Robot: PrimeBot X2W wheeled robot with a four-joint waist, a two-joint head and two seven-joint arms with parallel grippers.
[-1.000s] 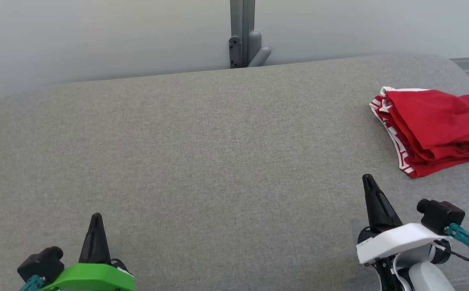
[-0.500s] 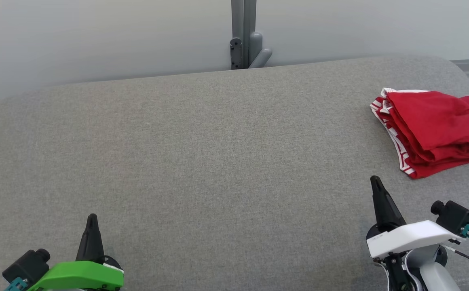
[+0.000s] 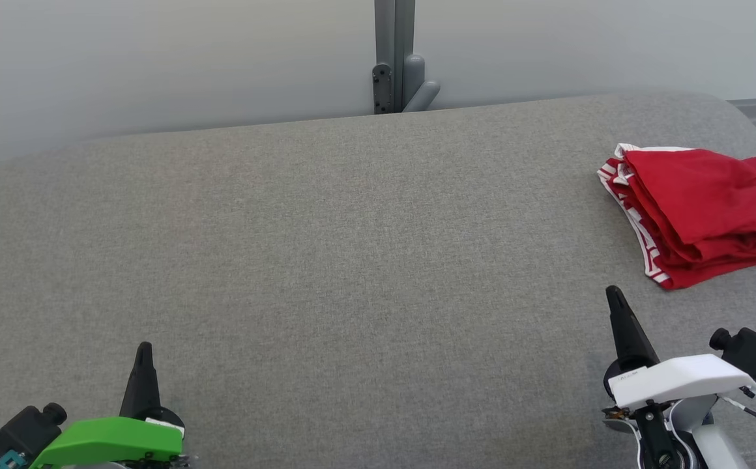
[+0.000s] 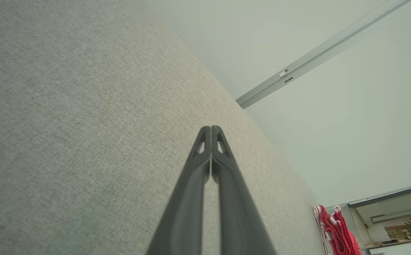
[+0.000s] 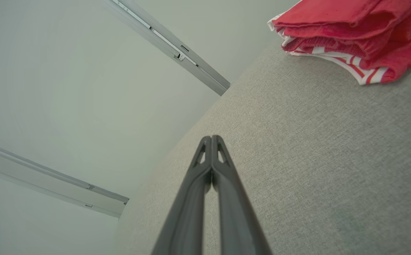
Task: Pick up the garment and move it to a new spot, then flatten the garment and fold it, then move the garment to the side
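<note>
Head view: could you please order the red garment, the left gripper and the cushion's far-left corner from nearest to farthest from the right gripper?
From the right gripper:
1. Red garment, just ahead, to its right.
2. Left gripper, across at lower left.
3. Cushion's far-left corner, upper left.

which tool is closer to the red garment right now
Right. The right tool is just in front of the red garment; the left tool is far across the grey cushion to its left.

Soft red cloth garment (image 3: 704, 208) lies on matt, coarse-woven grey upholstery (image 3: 326, 260).
</note>
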